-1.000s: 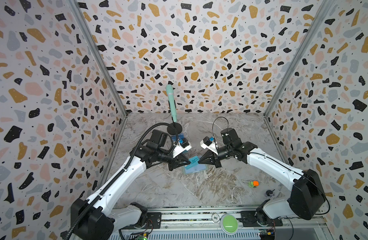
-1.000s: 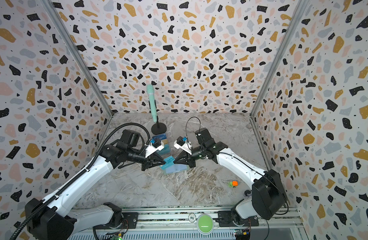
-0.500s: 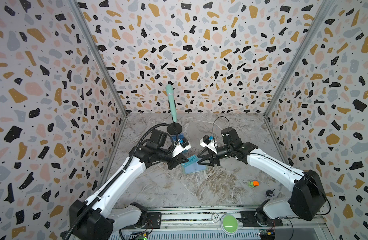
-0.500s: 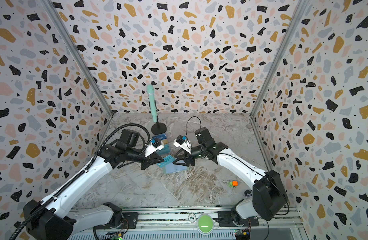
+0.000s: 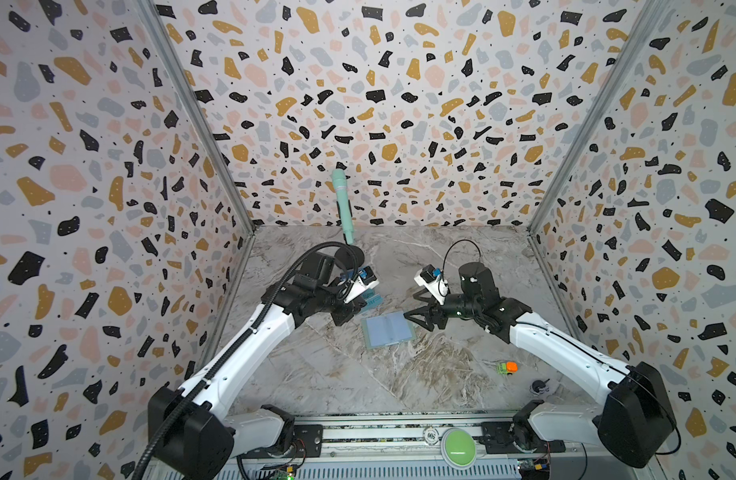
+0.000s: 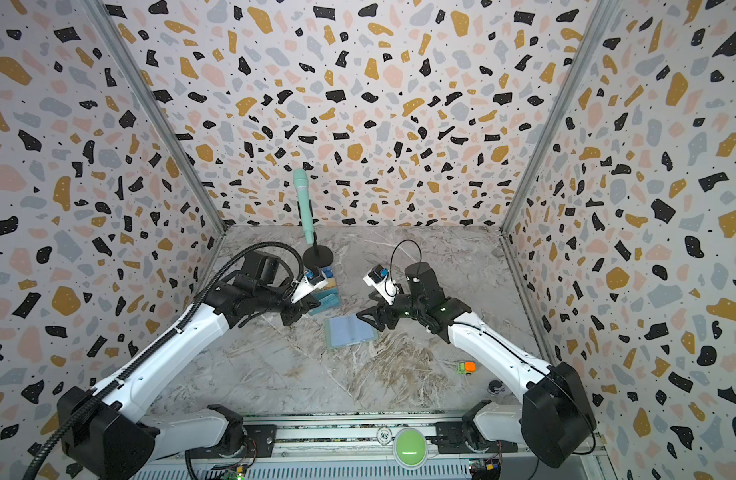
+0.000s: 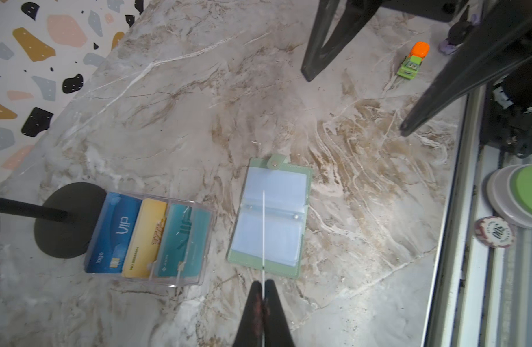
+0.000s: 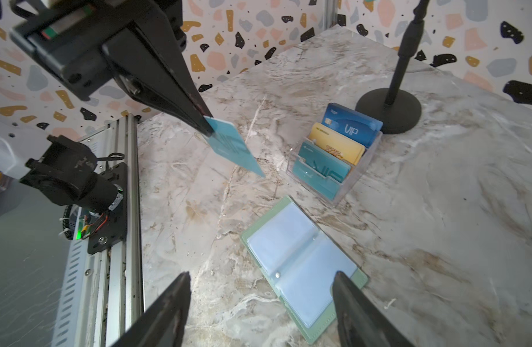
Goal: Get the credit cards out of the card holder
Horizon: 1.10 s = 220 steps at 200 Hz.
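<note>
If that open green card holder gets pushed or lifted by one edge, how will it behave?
Probably slides, not tips: the card holder lies flat and open on the smooth marble table. Its thin sleeve pages look empty and floppy, so likely light, sagging when lifted.

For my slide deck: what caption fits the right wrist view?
Left gripper holds a teal card aloft; the mint-green card holder lies open on the table by the right gripper, jaws open.
</note>
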Each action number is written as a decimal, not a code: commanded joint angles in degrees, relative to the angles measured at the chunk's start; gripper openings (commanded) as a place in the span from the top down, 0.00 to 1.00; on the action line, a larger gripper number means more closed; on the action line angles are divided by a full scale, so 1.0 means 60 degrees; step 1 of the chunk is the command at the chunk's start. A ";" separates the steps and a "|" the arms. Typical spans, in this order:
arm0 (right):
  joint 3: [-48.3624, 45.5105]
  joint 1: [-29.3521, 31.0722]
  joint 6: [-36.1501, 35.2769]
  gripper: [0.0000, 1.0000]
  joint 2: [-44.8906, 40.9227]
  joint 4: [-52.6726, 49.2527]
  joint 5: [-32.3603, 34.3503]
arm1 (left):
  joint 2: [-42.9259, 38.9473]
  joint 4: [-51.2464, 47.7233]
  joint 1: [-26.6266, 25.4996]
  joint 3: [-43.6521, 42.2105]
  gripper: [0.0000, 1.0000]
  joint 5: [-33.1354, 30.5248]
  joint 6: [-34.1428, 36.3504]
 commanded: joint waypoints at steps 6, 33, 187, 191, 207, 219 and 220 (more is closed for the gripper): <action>-0.0232 -0.0026 0.0432 0.24 -0.0472 0.0418 0.1038 | 0.0610 0.0065 0.0592 0.0537 1.00 0.0598 0.1198; -0.0494 -0.0054 0.0620 0.23 -0.0547 0.0716 0.1386 | 0.1503 -0.0611 0.0899 0.1218 1.00 0.1051 0.2284; -0.1022 -0.0066 0.0723 0.21 -0.0201 0.0607 0.1632 | 0.5419 -0.1244 0.1209 0.3650 1.00 -0.0327 0.3321; -0.1030 -0.0062 0.0716 0.21 -0.0201 0.0613 0.1639 | 0.5444 -0.1083 0.1202 0.3606 1.00 -0.0368 0.3231; -0.1094 -0.0061 0.0729 0.21 -0.0168 0.0657 0.1640 | 0.5482 -0.0470 0.1206 0.3315 1.00 -0.0456 0.2957; -0.1111 -0.0067 0.0728 0.21 -0.0123 0.0654 0.1639 | 0.5471 -0.0042 0.1212 0.3076 1.00 -0.0462 0.2870; -0.1110 -0.0063 0.0726 0.21 -0.0126 0.0659 0.1640 | 0.5470 -0.0013 0.1207 0.3063 1.00 -0.0469 0.2869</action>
